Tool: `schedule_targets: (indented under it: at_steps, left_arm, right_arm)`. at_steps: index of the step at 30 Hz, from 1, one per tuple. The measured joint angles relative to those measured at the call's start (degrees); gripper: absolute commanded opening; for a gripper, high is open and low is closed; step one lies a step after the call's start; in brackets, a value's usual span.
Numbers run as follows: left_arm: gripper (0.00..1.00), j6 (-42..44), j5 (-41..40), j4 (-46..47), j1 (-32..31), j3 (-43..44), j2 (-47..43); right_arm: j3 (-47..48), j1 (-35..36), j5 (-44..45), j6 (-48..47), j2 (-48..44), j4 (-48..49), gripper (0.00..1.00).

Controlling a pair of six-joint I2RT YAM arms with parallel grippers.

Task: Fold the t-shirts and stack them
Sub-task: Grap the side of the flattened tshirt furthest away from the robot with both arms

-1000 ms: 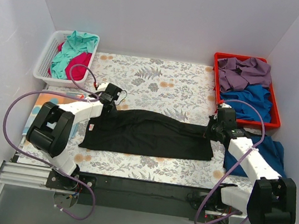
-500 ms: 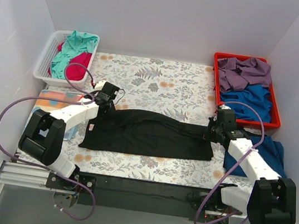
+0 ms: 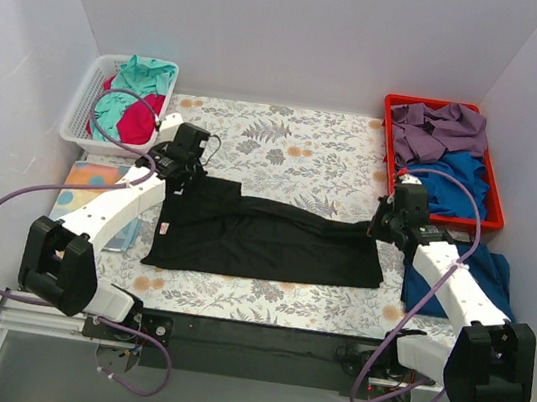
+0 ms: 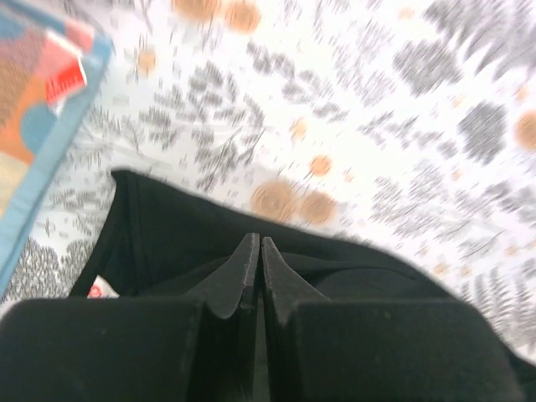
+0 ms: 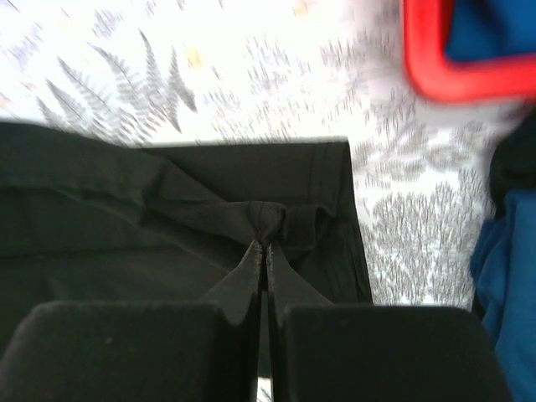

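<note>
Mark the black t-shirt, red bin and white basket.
black t-shirt [image 3: 262, 246], top view, middle of the cloth.
red bin [image 3: 435, 103], top view, far rim.
white basket [image 3: 78, 110], top view, left wall.

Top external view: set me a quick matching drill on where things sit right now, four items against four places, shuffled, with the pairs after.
Things:
1. black t-shirt
2. red bin
3. white basket
4. dark blue t-shirt

Places:
a. far left corner
b. spread across the middle
c. far right corner
d. heaped at the right edge, outside any container

Pairs: 1-b, 2-c, 3-a, 4-d
</note>
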Motion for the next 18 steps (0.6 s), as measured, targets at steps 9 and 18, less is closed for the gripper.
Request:
schedule_targets:
  at_steps: [9,18]
  left_arm:
    - [0.0,2.49,-4.63,-0.44,0.9,12.07,2.51]
    - [0.0,5.05,-5.07,-0.11,4.33,17.4,8.13]
  right_arm:
    - [14.14,0.04,1.9,-1.25,8.59,0.68,0.01]
    - [22.36,0.04,4.68,-2.71,19.89,0.9,0.01]
